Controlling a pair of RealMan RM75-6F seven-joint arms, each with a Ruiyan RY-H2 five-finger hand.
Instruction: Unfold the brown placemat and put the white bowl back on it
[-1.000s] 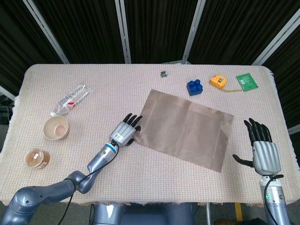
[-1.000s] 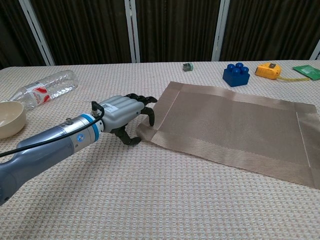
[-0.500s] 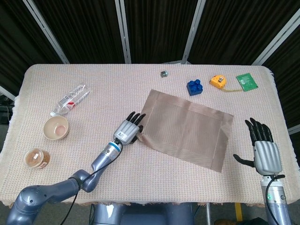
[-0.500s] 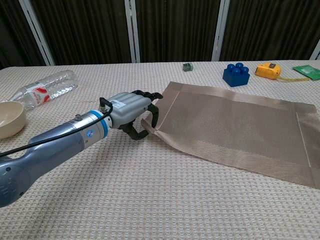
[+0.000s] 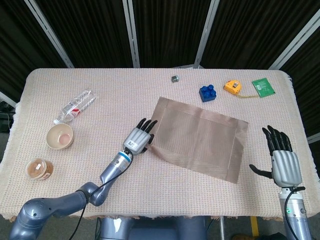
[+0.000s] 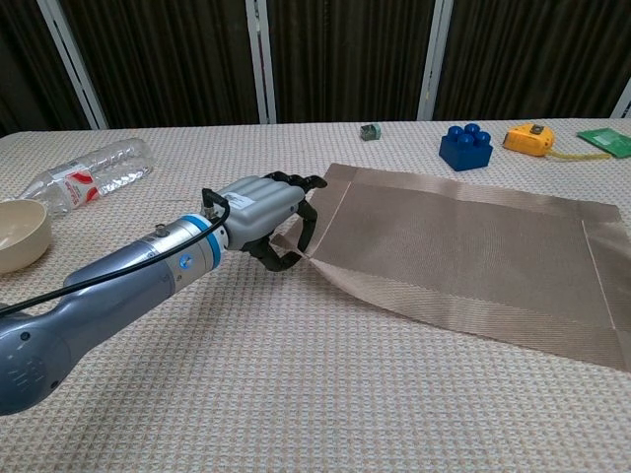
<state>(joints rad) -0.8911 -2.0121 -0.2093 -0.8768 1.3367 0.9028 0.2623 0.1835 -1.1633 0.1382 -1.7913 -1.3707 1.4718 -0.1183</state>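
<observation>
Only the head view shows your right hand (image 5: 284, 159), fingers spread and holding nothing beside the table's (image 5: 125, 100) right edge. The chest view shows your left hand (image 6: 264, 211) pinching the brown placemat's (image 5: 200, 139) near-left corner, lifted off the cloth. The white bowl (image 5: 59, 136) sits far left. Since a second ago, that hand has closed on the corner and raised it, and the mat has shifted slightly left.

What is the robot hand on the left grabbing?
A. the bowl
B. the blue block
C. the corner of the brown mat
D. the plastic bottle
C: the left robot hand pinches the near-left corner of the brown mat, lifting it slightly off the table.
</observation>
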